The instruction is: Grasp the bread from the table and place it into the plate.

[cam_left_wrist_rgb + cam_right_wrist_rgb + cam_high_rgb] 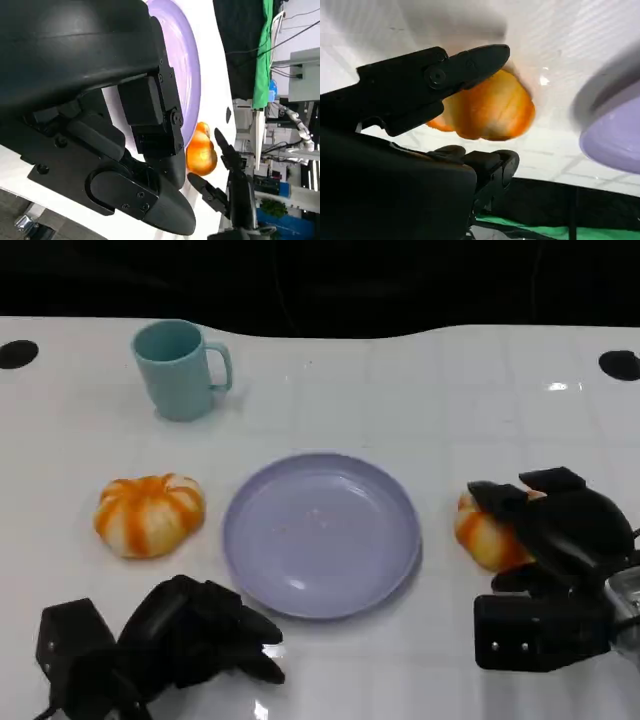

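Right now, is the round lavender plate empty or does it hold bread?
Empty. The round lavender plate shows only bare surface; one orange-striped bread roll lies on the table left of it, the other right of it at the right hand.

The plate (321,535) is placed at the centre of the bench (450,400). One bread (149,514) is found at 9 o'clock of the plate, well apart from the other bread (484,532), at 3 o'clock just beside the rim. The cup (180,369) is set at 11 o'clock. The left hand (190,635) is seen at 7 o'clock, the right hand (560,540) at 3 o'clock, around the second bread.
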